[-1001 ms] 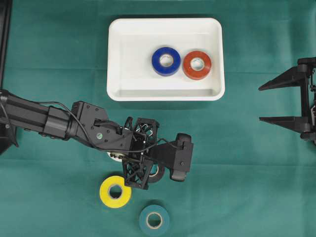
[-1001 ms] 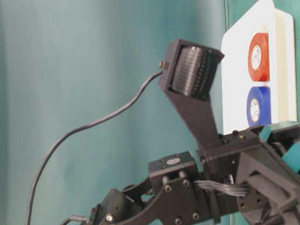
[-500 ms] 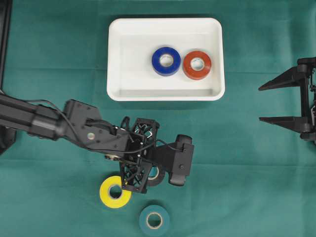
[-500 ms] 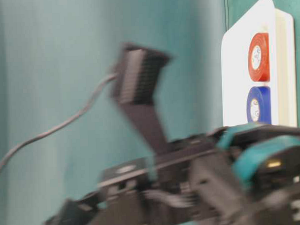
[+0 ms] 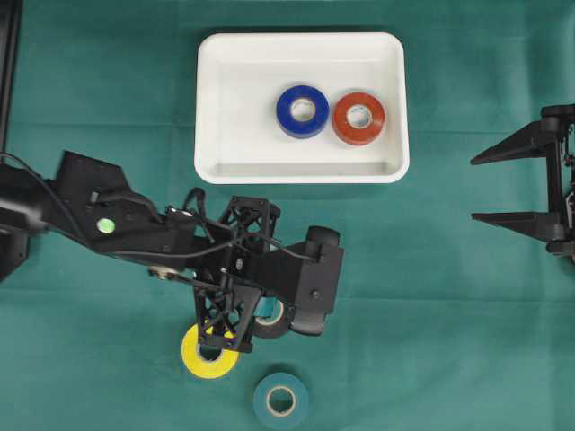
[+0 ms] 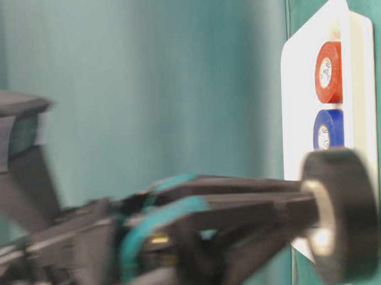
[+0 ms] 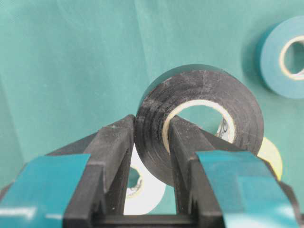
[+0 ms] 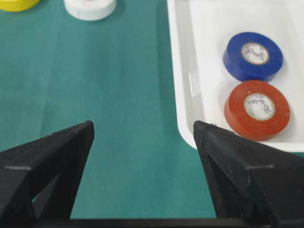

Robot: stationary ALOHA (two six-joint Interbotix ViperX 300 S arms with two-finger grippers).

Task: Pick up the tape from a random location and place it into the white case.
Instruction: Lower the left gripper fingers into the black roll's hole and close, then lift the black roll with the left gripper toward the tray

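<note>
A black tape roll point(image 7: 199, 123) is pinched in my left gripper point(image 7: 152, 128), which is shut on it with one finger outside the roll and one through its hole. In the overhead view the black tape roll point(image 5: 269, 329) shows just under the left gripper point(image 5: 260, 312), below the white case point(image 5: 238, 99). The case holds a blue roll point(image 5: 302, 110) and a red roll point(image 5: 358, 118). At the right edge my right gripper point(image 5: 490, 189) stands open and holds nothing. In the table-level view the black tape roll point(image 6: 340, 215) is held up in front of the white case point(image 6: 298, 101).
A yellow roll point(image 5: 208, 352) and a teal roll point(image 5: 280, 400) lie on the green cloth near the front edge. A white roll point(image 7: 142, 185) lies under the left fingers, hidden by the arm in the overhead view. The right wrist view shows the case rim point(image 8: 178, 71) beside bare cloth.
The left arm has risen almost straight up. The black roll in its fingers has come into the table-level view. The right arm has not moved.
</note>
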